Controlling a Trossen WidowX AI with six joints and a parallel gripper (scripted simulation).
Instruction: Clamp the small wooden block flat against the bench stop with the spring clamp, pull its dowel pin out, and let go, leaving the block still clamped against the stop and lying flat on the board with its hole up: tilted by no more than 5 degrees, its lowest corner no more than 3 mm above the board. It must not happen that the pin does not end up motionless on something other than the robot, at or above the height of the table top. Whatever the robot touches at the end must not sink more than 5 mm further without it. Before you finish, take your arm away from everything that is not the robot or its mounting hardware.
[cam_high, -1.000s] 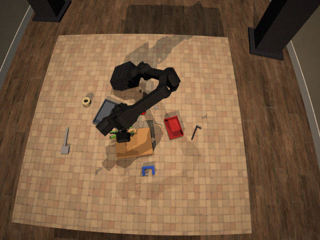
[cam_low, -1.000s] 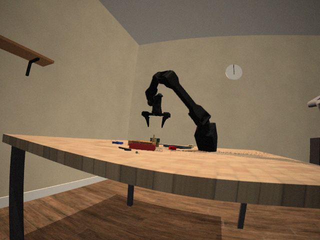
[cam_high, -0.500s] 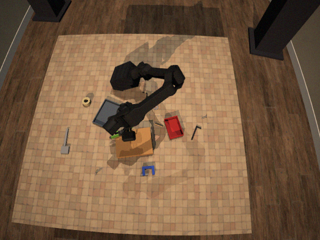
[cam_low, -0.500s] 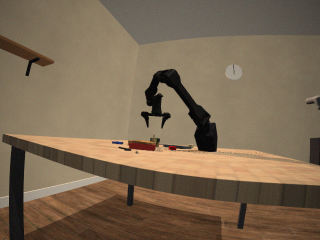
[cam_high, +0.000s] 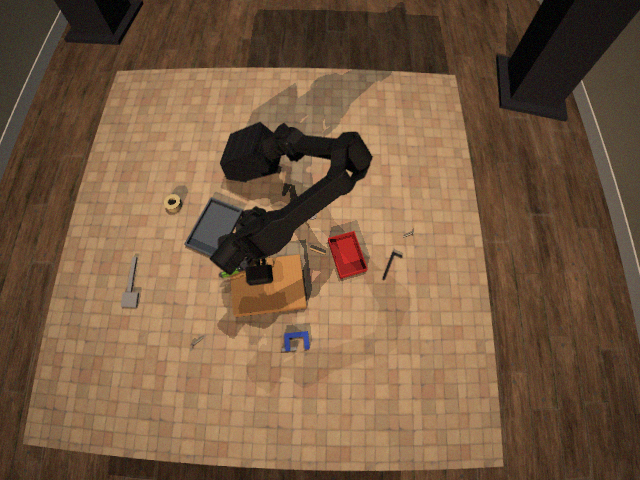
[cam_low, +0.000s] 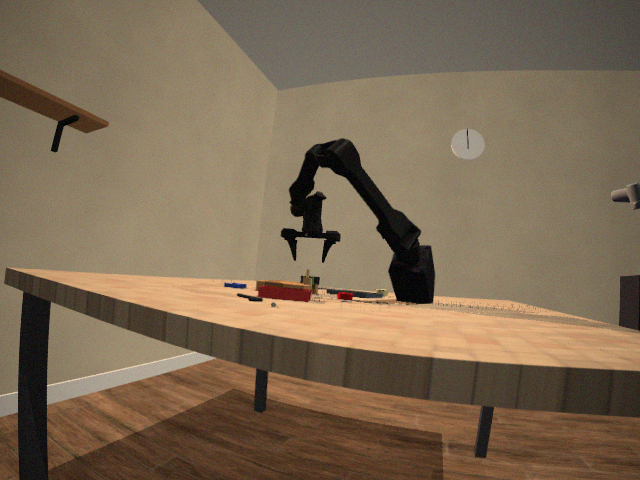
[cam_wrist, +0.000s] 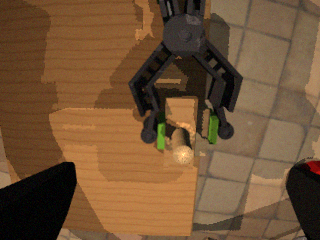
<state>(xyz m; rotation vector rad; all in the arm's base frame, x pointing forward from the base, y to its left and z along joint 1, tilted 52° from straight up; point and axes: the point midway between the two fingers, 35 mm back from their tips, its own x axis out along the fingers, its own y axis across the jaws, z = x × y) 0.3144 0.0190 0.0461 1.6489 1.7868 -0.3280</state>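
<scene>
In the wrist view the spring clamp (cam_wrist: 182, 40), black with green handles, lies on the wooden board (cam_wrist: 114, 127). Its jaws sit on either side of the small wooden block (cam_wrist: 182, 115). The dowel pin (cam_wrist: 182, 154) stands upright in the block. My gripper (cam_wrist: 184, 176) is open and empty, its two fingers spread wide on either side of the pin and well above it. In the side view the gripper (cam_low: 310, 253) hangs over the pin (cam_low: 307, 273). From above, the gripper (cam_high: 258, 271) covers the block on the board (cam_high: 268, 289). I cannot make out the bench stop clearly.
A red tray (cam_high: 347, 254) stands right of the board and a grey-blue tray (cam_high: 212, 225) behind it to the left. A blue U-shaped piece (cam_high: 296, 341), a hex key (cam_high: 388, 266), a tape roll (cam_high: 172, 202) and a scraper (cam_high: 131, 289) lie around.
</scene>
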